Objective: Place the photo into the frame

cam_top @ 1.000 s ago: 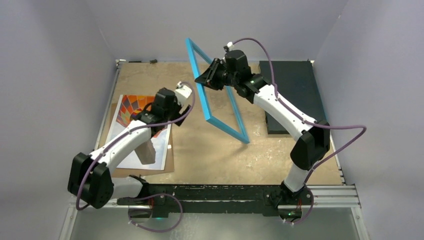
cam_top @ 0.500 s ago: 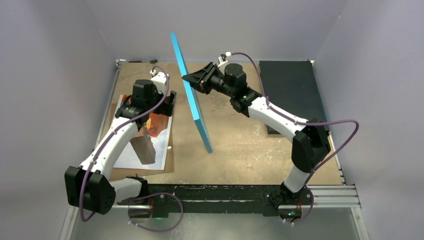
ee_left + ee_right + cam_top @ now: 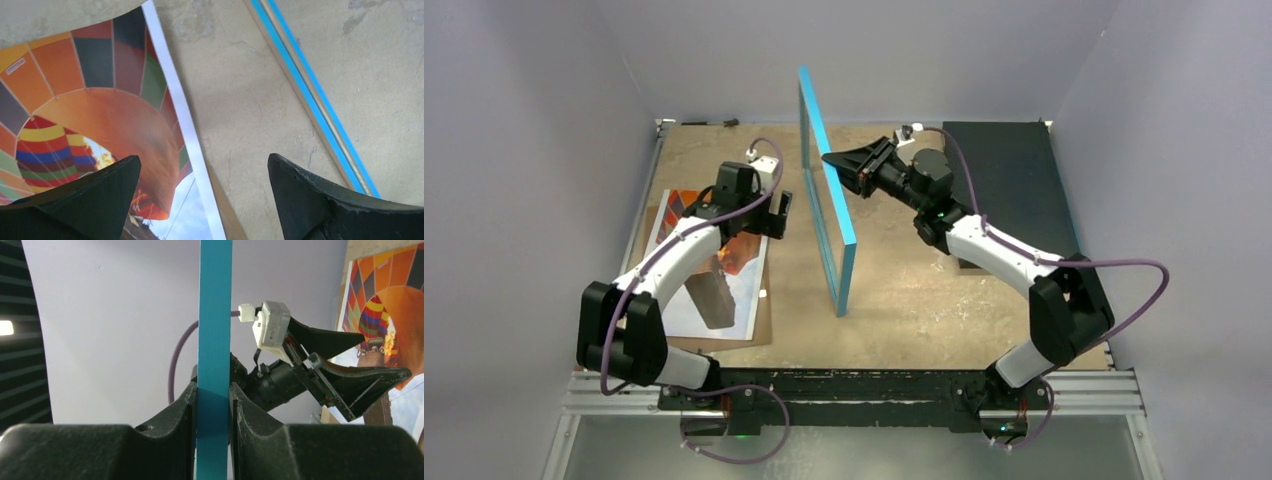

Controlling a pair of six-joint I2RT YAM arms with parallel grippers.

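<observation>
Clamping the frame (image 3: 848, 275) by one bright blue rail in the right gripper (image 3: 832, 160), fingers closed hard against both faces of that rail, as seen close up from the right wrist. Holding it upright on edge at mid-table, edge-on to the overhead camera, with the lower rail apparently down along the tan table (image 3: 924, 300). Hovering the left gripper (image 3: 776, 216) low and spread wide, gripping nothing, just over the white right border of the photo (image 3: 679, 315), between that print and the frame. Lying flat and balloon side up on the brown backing board (image 3: 764, 310) at the left of the table, apart from the frame, with bare tabletop between them. Resting at the far right, beyond the right arm: a dark rectangular mat (image 3: 1004, 160).
</observation>
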